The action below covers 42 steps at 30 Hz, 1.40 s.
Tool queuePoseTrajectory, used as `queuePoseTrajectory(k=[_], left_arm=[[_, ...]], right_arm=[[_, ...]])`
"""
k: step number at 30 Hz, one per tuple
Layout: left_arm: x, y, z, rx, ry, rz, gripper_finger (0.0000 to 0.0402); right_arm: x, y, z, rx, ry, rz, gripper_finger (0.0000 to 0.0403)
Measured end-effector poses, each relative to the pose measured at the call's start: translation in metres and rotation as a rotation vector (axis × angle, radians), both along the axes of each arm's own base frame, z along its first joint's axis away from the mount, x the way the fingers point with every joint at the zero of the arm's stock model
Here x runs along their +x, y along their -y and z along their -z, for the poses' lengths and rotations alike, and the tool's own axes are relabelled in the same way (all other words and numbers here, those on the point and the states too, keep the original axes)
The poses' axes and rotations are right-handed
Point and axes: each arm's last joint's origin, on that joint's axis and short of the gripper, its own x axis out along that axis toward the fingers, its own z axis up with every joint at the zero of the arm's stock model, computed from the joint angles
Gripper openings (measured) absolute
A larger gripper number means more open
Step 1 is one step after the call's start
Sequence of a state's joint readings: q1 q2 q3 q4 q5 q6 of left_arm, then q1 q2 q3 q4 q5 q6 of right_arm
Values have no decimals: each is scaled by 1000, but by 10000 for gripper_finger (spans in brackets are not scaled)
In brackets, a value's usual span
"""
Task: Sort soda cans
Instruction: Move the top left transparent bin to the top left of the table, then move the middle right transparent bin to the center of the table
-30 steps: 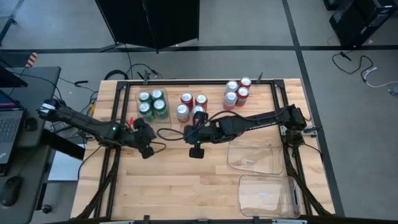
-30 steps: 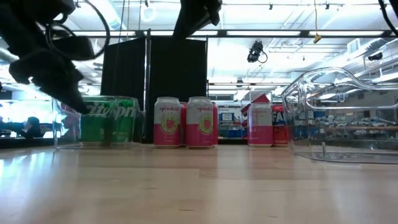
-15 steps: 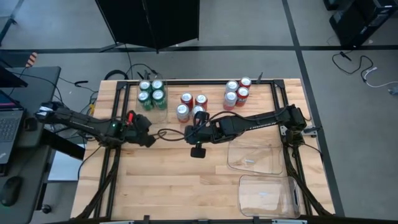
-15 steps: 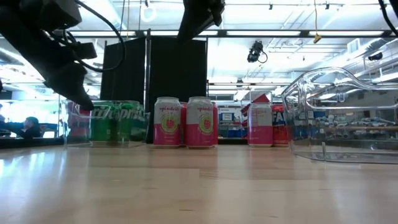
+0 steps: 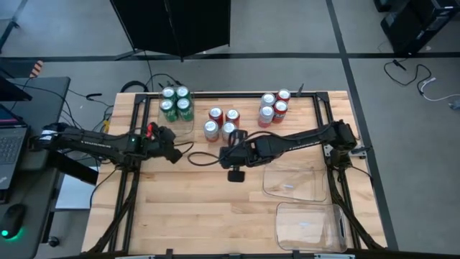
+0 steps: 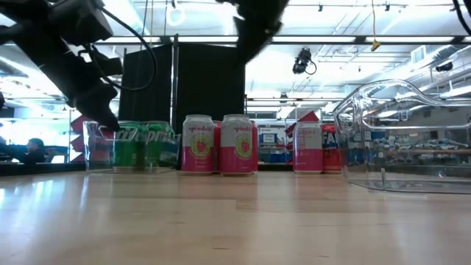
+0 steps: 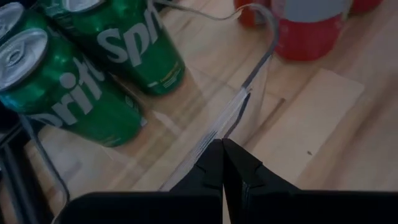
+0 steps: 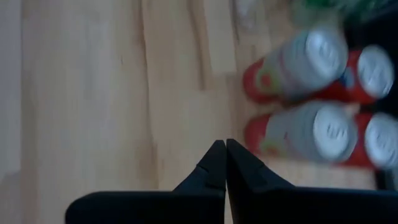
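- The left hand [image 5: 171, 152] has its fingers pressed together with nothing between them. Its tips rest against the near wall of the clear tray [image 7: 249, 93] that holds the four green cans [image 5: 175, 103].
- That tray sits at the far left of the bench [image 5: 194, 216], and the green cans are bunched toward its far end.
- Two red and two silver-white cans [image 5: 221, 122] stand loose in a cluster just beside the tray, near the middle of the far edge. A second cluster of cans [image 5: 273, 106], red and silver-grey as far as I can tell, stands further right.
- The right hand [image 5: 235, 175] hovers above the bench just in front of the first cluster, its fingers also together and empty.
- Two empty clear trays [image 5: 291, 180] lie on the right, in front of the second cluster.
- My guess is the step in hand is nudging the green tray into place with closed fingers.
- To do that well, push low on the wall and near its middle, slowly, so the tray slides straight rather than pivots.
- The plastic looks light and the cans tall, so a quick shove could tip one.
- The right hand would need to part its fingers before dropping onto a red can.
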State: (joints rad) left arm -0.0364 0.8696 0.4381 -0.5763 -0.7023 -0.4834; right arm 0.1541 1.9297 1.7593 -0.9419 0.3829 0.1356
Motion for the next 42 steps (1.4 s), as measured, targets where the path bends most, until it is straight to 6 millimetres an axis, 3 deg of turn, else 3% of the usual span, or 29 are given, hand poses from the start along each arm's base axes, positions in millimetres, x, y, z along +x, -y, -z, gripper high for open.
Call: queuePoseTrajectory(k=[4, 13, 20, 24, 27, 35, 42], left_arm=[[2, 2, -2, -21, 15, 27, 0], [12, 12, -26, -46, 73, 135, 0], [16, 22, -41, -65, 106, 251, 0], [18, 26, -47, -93, 141, 338, 0], [20, 27, -49, -99, 161, 387, 0], [29, 31, -59, -115, 266, 515, 0], [51, 41, -65, -140, 391, 723, 0]], right_arm=[[-26, 0, 4, 55, -60, 104, 0], [-96, -12, -7, 273, -92, 404, 0], [-120, -12, 42, 331, -235, 566, 0], [-115, -12, 63, 400, -192, 537, 0], [-102, -10, 68, 453, -73, 449, 0], [-51, 2, 62, 456, 305, 176, 0], [-40, -1, 38, 430, 312, 83, 0]])
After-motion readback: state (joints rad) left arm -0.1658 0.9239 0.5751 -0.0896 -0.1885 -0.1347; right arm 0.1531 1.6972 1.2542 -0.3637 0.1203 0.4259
